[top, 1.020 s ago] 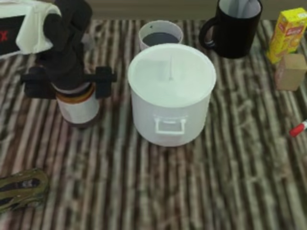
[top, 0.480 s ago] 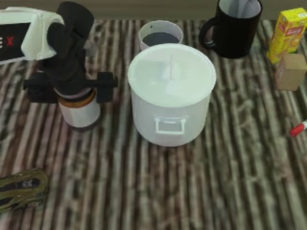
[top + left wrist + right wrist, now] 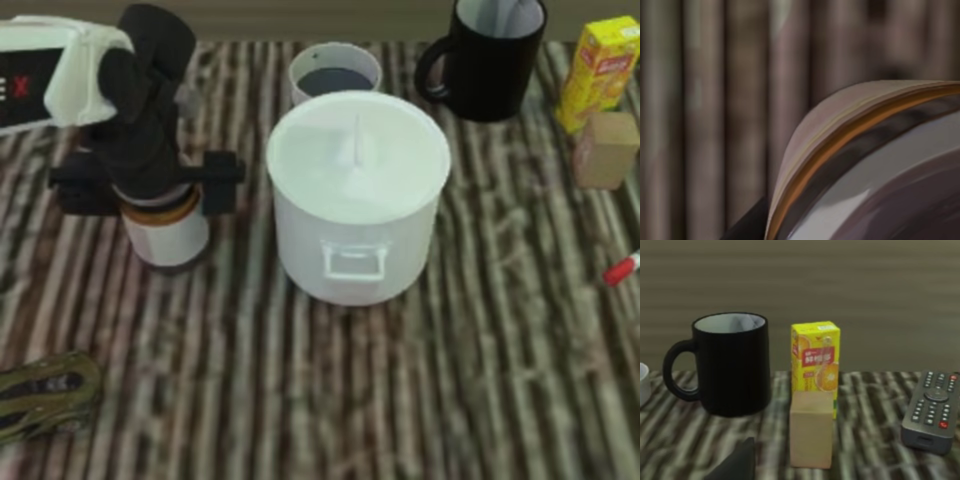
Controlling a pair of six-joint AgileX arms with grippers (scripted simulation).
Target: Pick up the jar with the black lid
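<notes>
The jar with the black lid (image 3: 170,235) stands on the striped cloth at the left, left of the big white pot. Its orange band and white label show below my left gripper (image 3: 148,190), which sits straight down over the lid and hides it from above. In the left wrist view the dark lid (image 3: 880,170) and orange band fill the lower right, with a dark finger (image 3: 742,231) against the jar's side. The left gripper is shut on the jar. My right gripper (image 3: 740,465) is parked off to the right, out of the top view.
A big white lidded pot (image 3: 357,190) stands close right of the jar. Behind it are a small cup (image 3: 335,72) and a black mug (image 3: 490,60). A yellow juice box (image 3: 598,70), brown block (image 3: 605,150), red marker (image 3: 622,268) and remote (image 3: 932,410) lie right. A shoe (image 3: 45,392) lies front left.
The left gripper and the jar moved a little together during the first half second. Since then the arm and jar have stayed still.
</notes>
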